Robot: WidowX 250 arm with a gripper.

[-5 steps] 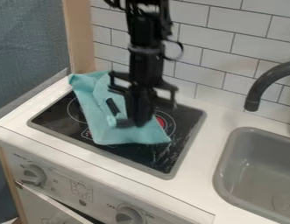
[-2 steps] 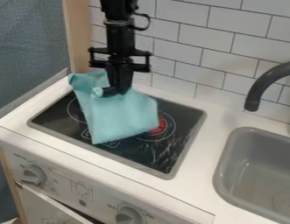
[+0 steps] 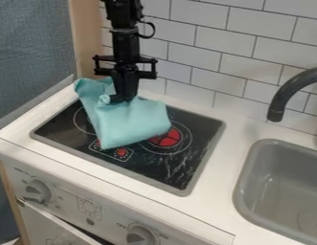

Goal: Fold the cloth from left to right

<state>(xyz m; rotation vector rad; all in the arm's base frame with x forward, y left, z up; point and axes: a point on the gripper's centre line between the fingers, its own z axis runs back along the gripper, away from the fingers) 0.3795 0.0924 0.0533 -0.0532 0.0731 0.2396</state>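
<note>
Turquoise cloth (image 3: 131,124) is pinched in the gripper (image 3: 117,99) — pulled too low, its slack below the fingertips could crumple.

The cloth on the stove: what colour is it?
Plain light turquoise, the cloth shows best in the camera view.

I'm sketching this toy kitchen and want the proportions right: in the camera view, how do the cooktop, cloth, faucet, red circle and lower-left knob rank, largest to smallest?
1. Cooktop
2. Cloth
3. Faucet, visible part
Unranked below these: red circle and knob, which look alike.
</note>
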